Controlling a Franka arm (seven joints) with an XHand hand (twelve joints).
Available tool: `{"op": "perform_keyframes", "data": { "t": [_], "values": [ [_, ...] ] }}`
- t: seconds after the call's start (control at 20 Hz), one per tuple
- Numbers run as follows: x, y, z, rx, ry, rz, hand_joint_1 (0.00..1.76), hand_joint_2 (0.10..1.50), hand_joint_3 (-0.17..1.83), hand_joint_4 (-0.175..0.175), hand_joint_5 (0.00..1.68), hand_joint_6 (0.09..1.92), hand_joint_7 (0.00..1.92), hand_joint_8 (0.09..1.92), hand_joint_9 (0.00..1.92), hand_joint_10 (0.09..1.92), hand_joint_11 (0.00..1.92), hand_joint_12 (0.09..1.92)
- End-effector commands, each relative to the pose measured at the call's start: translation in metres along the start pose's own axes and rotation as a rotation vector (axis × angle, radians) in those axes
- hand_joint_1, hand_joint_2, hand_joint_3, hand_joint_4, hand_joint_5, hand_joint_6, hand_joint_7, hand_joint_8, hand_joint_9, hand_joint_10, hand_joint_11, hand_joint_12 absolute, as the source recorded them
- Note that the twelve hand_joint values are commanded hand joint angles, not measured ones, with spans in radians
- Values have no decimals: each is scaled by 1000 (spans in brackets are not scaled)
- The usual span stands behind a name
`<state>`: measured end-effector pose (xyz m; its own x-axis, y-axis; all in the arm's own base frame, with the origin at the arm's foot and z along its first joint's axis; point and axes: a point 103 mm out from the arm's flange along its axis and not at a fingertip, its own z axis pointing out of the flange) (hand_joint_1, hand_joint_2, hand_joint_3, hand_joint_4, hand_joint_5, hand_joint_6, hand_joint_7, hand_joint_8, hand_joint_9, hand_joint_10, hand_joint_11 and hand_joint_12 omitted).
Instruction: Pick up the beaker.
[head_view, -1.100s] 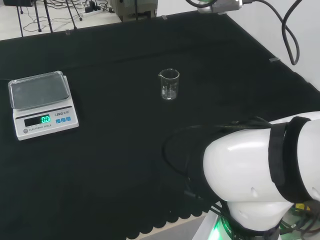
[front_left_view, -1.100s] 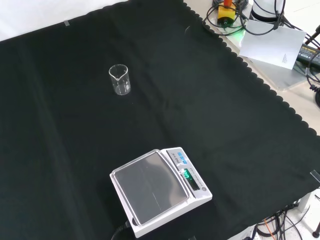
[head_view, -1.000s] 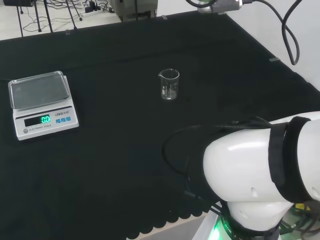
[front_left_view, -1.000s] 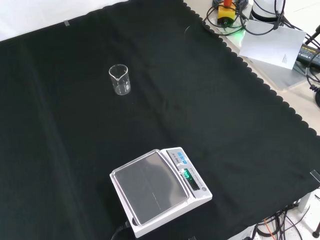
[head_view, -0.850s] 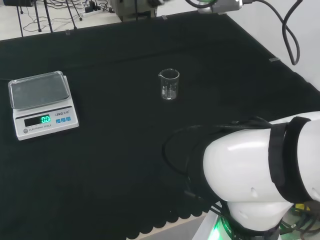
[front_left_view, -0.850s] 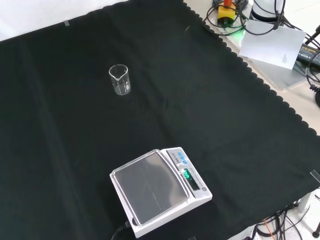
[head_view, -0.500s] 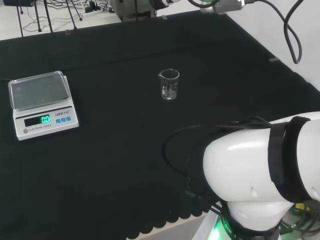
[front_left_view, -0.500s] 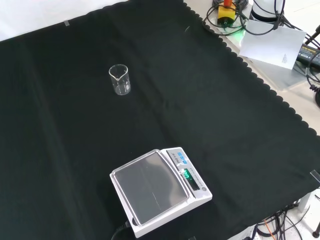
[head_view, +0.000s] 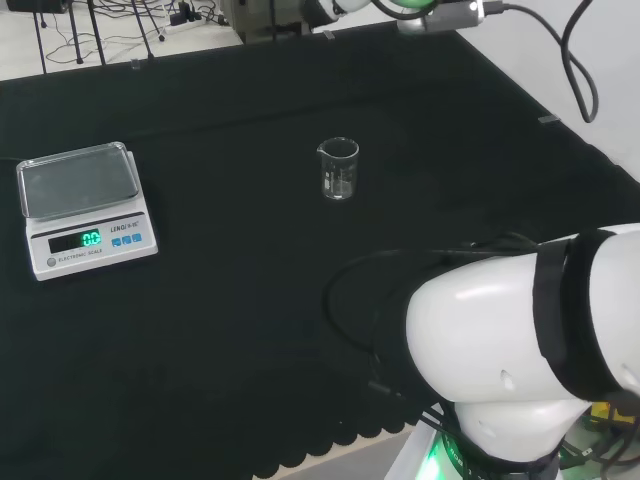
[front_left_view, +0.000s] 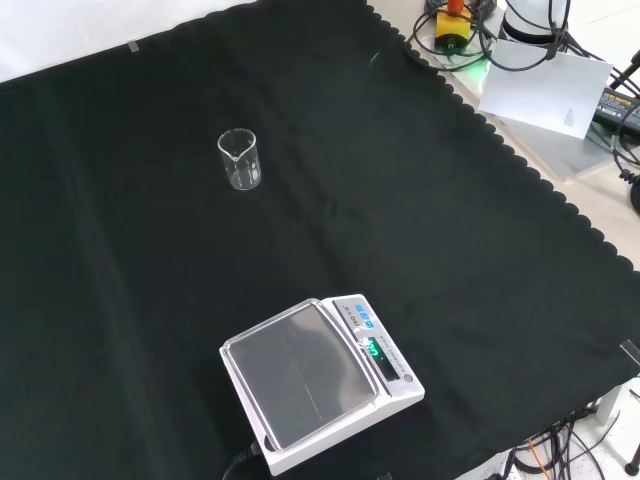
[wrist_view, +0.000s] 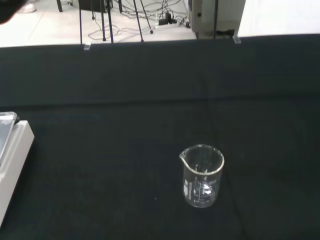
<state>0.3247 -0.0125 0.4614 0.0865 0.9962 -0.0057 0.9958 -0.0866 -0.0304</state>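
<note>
The small clear glass beaker (head_view: 339, 168) with a pouring lip stands upright on the black-cloth tabletop (head_view: 230, 290), free of contact on all sides. In the head view it sits near the middle of the cloth, well apart from the white electronic scale (head_view: 82, 207) with a grey weighing pan, which lies toward that view's left edge. In the front view the beaker (front_left_view: 240, 159) stands in the upper left part of the cloth (front_left_view: 420, 230) and the scale (front_left_view: 318, 382) sits low in the view, well apart from it, with its green display lit. The beaker appears empty; printed graduation marks show on its wall in the wrist view (wrist_view: 201, 175). Its lip points toward the left in the head view.

In the wrist view a corner of the scale (wrist_view: 11, 165) is seen on the cloth (wrist_view: 125, 125), well apart from the beaker. Beyond the cloth's far edge in that view, a pale floor with thin black stand legs (wrist_view: 107, 20) and cables is seen.

The large white arm link (head_view: 520, 360) with a black band occupies the lower right of the head view. A further white and grey part of the arm (head_view: 420, 12) shows at that view's top edge, above the far side of the cloth.

State of the hand: cannot be told from these views. The beaker is not held and rests on the tabletop.
</note>
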Motion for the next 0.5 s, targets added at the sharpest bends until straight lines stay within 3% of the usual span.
{"op": "perform_keyframes", "data": {
  "t": [0.05,0.3,0.5],
  "values": [
    [-16,44,63,48,49,-15,575,717,293,10,79,87,40,689,114,871,0,1230],
    [-44,78,100,56,67,-10,582,734,257,12,53,87,9,684,73,876,0,1150],
    [-44,105,128,38,57,-8,589,746,232,14,38,87,0,635,34,874,0,1053]
  ]
}}
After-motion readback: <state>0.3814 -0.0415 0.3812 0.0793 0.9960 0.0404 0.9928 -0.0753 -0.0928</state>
